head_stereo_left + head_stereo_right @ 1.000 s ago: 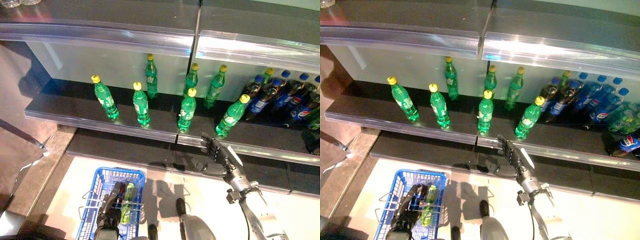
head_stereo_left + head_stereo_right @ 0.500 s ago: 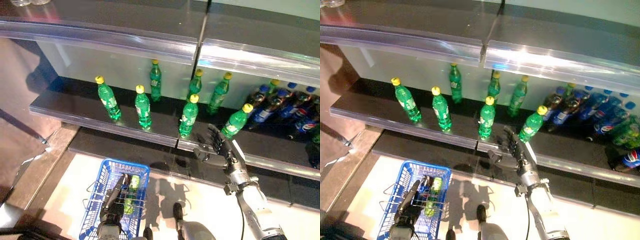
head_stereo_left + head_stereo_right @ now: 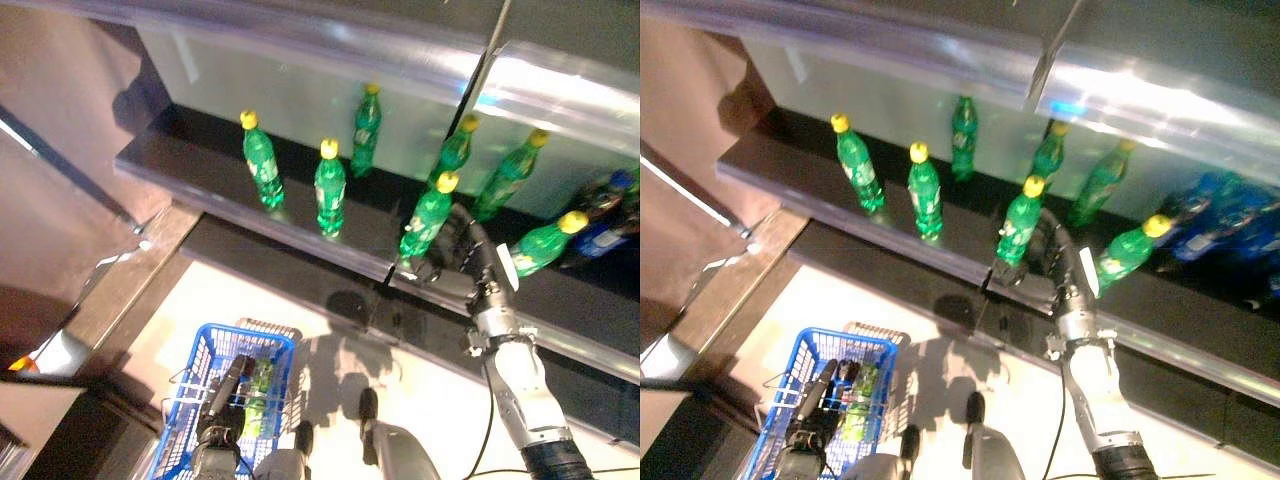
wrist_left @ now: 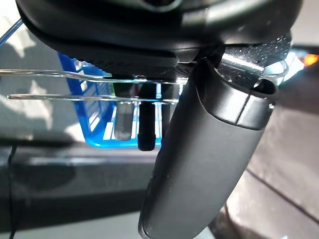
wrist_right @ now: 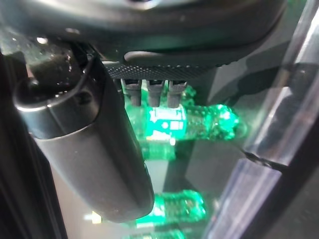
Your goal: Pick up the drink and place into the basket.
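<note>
The right hand (image 3: 455, 245) reaches onto the shelf (image 3: 200, 185) with fingers straight and spread, just beside a green bottle (image 3: 427, 215) at the shelf's front edge; I can't tell if they touch. That bottle stands upright, long axis vertical, yellow cap on top. Other green bottles (image 3: 329, 189) stand further along the shelf. Below the shelf, the left hand (image 3: 812, 412) curls round the blue basket (image 3: 780, 420) handle; another green bottle (image 3: 258, 395) lies inside.
</note>
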